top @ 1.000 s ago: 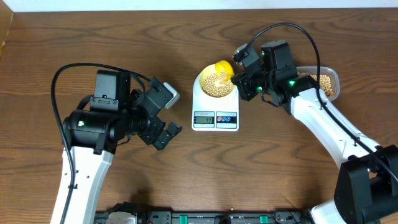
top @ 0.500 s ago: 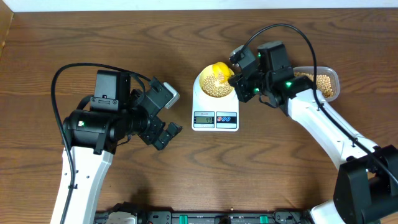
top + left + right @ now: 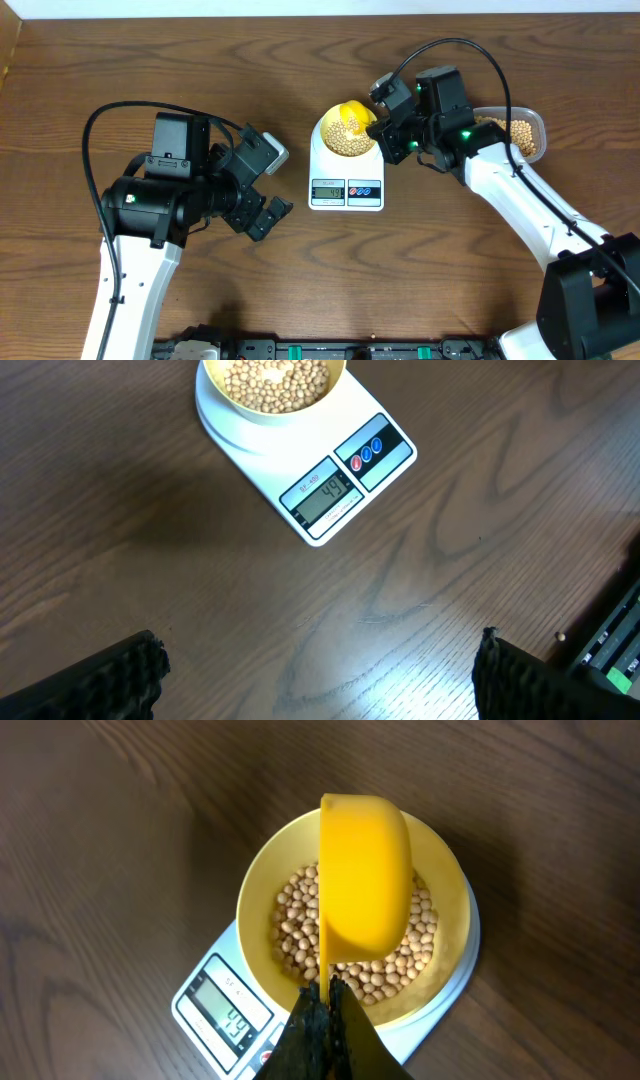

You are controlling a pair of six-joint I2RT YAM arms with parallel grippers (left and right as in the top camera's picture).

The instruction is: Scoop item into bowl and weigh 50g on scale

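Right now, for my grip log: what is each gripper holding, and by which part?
The right gripper pinches the yellow scoop by its thin handle, cup tipped over the bowl. The left gripper is open, holding nothing.

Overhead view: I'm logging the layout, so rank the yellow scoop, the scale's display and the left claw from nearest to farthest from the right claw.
1. Yellow scoop, gripped by the right claw, above the bowl.
2. Scale's display, on its front edge.
3. Left claw, open, beyond the scale's left side.
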